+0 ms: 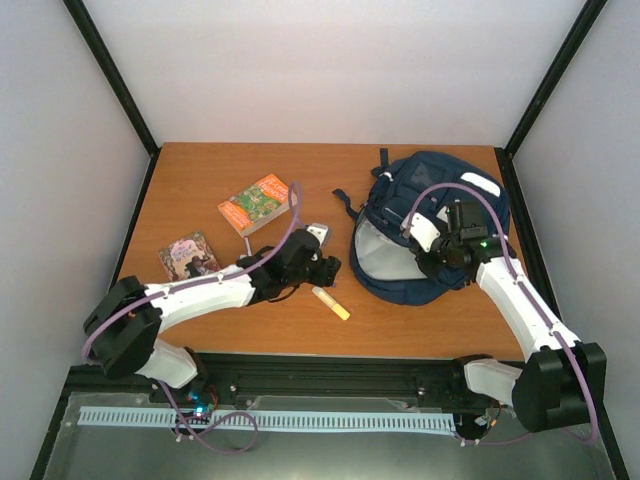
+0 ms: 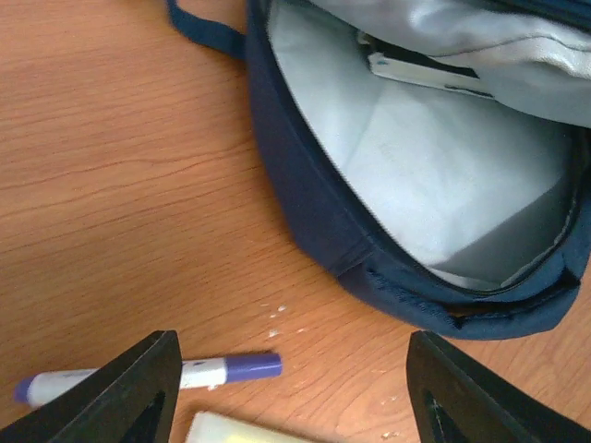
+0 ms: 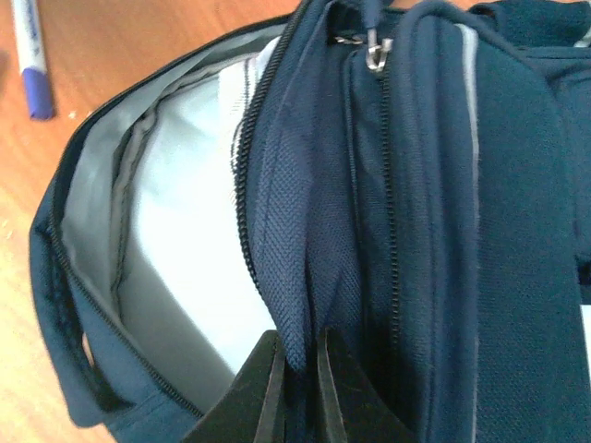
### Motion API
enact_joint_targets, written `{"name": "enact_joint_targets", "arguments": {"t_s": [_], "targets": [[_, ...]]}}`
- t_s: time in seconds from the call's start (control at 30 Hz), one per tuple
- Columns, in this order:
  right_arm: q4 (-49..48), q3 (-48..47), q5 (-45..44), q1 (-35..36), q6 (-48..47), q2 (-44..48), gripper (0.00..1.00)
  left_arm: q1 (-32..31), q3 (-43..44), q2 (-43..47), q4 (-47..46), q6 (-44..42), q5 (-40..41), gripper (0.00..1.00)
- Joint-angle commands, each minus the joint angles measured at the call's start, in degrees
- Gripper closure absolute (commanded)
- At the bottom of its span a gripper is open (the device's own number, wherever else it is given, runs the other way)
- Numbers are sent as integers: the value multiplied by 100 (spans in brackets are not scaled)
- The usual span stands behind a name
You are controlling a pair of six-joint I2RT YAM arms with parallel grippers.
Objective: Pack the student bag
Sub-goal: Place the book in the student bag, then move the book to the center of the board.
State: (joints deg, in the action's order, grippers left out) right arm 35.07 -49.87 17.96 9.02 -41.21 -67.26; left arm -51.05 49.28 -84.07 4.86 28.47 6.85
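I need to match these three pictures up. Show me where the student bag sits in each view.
Top external: the student bag lies right of centre, with its open mouth facing left.
Left wrist: it is in the upper right, with its navy rim curving across.
Right wrist: it fills most of the frame, and the right gripper pinches a fold of it.
Shared landmark: the pale grey lining inside the open mouth.

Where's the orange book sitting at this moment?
In the top view the orange book lies on the table, left of the student bag and beyond the left gripper.
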Motion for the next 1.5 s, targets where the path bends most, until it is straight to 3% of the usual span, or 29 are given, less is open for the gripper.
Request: {"name": "enact_joint_targets", "arguments": {"t_s": [0.0, 0.2, 0.4, 0.5, 0.57, 0.63, 0.73, 0.8, 0.83, 0.97, 1.13, 1.47], "targets": [[710, 47, 75, -40, -965, 306, 97, 218, 175, 465, 858, -58, 44, 29], [1163, 315, -831, -58, -1663, 680, 97, 625, 725, 585, 1564, -107, 42, 23], [1481, 434, -1596, -162, -2001, 505, 97, 1405, 1482, 411, 2189, 115, -503, 22], [1684, 299, -1693, -190, -2048, 478, 92, 1756, 1844, 363, 2478, 100, -675, 21], [2038, -2, -1526, -194, -2072, 500, 78, 1981, 2057, 334, 2641, 67, -786, 21], [2288, -264, -1279, -190, -2089, 591, 49, 2188, 2168, 353, 2669, 39, -971, 21], [2451, -594, -701, -190, -2038, 763, 30, 2487, 2223, 414, 2686, 38, -1134, 21], [2362, -751, -327, -190, -1808, 794, 3, 2674, 2243, 443, 2707, 76, -1191, 18], [2276, -801, -166, -185, -1656, 797, 0, 2773, 2244, 452, 2706, 90, -1221, 15], [1659, -1059, -283, -172, -642, 650, 0, 3185, 2242, 382, 2723, 389, -1195, 0], [1224, -1165, -555, -163, -406, 519, 0, 3669, 2556, -48, 2702, 584, -1301, 0], [972, -1436, 623, -136, -551, 148, 0, 4070, 3557, -1127, 2492, 325, -1459, 0]]}}
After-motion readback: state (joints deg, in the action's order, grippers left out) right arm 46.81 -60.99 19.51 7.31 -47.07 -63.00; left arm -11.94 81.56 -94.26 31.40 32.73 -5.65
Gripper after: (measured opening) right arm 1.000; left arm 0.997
